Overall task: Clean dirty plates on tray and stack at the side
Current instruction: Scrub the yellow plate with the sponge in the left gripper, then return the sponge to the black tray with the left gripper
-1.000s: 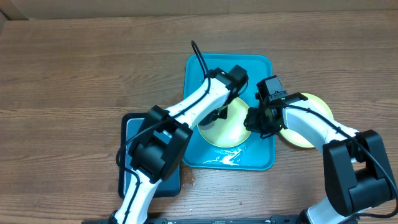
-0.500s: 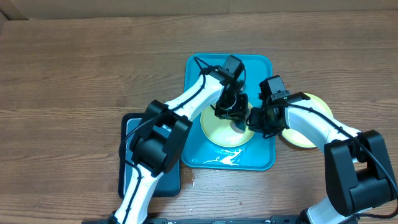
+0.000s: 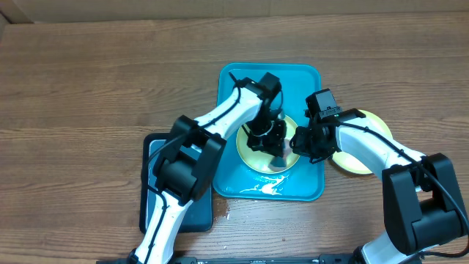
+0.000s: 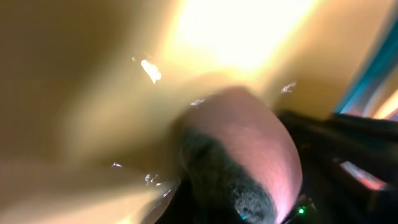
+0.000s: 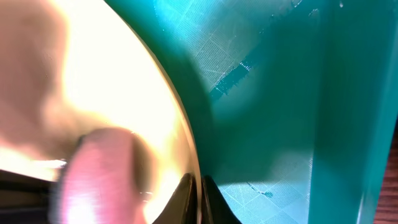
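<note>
Dirty plate is lying in tray on wooden table, basin at left. Left gripper, clamped on pink sponge, is pressing it onto plate's face; right gripper is pinching its right rim. Second plate is lying right of tray.

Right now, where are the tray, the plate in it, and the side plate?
tray (image 3: 302, 82): overhead, bare upper-right floor.
plate in tray (image 3: 253, 158): overhead, lower-left face.
side plate (image 3: 353, 166): overhead, near rim.

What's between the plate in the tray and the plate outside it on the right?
Overhead view: the right gripper and its wrist, shut on the tray plate at its rim, plus the tray and its right wall.
</note>
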Robot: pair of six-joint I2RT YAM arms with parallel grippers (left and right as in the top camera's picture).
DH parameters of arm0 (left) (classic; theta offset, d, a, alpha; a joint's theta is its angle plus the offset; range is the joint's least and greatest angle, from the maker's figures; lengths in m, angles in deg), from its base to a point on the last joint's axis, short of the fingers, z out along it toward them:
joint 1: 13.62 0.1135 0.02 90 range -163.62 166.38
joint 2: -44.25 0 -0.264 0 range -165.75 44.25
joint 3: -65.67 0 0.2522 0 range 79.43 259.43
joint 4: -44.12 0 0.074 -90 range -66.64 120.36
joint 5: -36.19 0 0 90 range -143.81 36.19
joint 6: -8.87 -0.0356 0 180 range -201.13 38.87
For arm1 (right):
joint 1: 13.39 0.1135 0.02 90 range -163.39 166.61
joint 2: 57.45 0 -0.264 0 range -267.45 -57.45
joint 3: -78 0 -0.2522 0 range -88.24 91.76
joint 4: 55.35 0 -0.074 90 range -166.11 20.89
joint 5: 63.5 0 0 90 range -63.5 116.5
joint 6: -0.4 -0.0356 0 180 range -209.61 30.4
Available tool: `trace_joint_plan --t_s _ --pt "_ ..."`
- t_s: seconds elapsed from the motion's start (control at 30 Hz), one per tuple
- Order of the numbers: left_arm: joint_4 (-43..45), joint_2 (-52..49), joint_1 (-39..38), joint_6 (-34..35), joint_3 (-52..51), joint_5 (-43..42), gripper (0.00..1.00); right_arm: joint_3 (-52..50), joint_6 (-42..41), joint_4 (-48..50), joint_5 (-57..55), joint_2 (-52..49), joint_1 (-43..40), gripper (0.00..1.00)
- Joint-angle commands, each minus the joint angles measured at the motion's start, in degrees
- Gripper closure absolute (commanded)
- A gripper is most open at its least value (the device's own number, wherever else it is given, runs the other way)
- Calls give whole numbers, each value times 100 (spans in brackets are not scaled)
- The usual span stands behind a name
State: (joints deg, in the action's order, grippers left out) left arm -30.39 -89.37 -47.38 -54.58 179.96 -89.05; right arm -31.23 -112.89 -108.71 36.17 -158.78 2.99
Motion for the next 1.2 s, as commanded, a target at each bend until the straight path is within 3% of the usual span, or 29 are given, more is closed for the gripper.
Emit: trace_joint_plan --t_s 0.0,0.2,0.33,0.63,0.83,0.97,1.17 --pt "-341 -20 400 155 -116 1963 96 -179 105 -35 -444 -164 -4 96" --pt "-721 15 669 553 -116 3773 96 -179 105 -33 -444 -166 -4 96" --pt "-787 81 684 654 -81 4402 96 -179 105 -33 -444 -164 -4 96" --pt "-715 1231 675 883 15 4437 96 -179 105 -81 -444 -164 -4 96" --pt "-997 2468 800 516 15 3606 96 -179 105 -125 -444 -166 -4 96" --pt "-1576 3202 1147 463 13 3895 96 -179 107 -166 -446 -166 -4 96" --pt "-2312 3397 1580 435 -535 4360 96 -179 101 -157 -444 -166 -4 96"
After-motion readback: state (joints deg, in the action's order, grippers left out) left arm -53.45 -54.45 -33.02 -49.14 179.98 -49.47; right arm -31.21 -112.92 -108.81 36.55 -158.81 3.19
